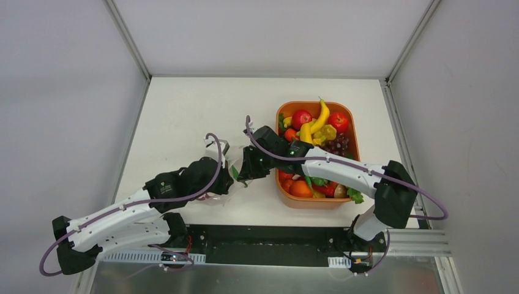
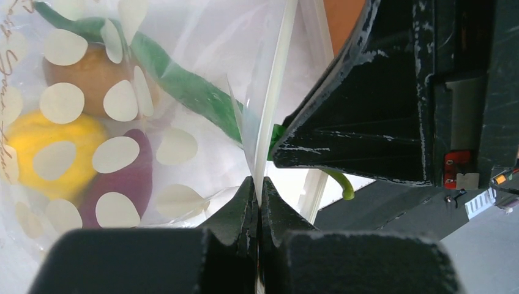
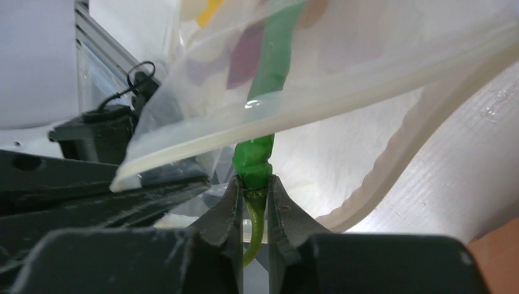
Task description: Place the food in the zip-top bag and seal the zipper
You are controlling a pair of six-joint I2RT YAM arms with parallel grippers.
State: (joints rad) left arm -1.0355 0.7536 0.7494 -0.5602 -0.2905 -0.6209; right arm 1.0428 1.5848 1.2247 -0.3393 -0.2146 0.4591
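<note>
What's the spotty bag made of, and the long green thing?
The bag looks like thin, clear plastic film: you can see through it, and it wrinkles. The green vegetable is probably glossy moulded plastic, since light gleams off its smooth skin.

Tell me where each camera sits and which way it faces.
Top external: above and behind the bases, looking down at the table; both arms show, with the orange tray to the right.
Left wrist: on the left arm, facing the zip-top bag; the left gripper is shut on its edge.
Right wrist: on the right arm, facing the bag's mouth; the right gripper pinches the green vegetable by its stem.
Shared: both wrist views show the bag and that green vegetable.
</note>
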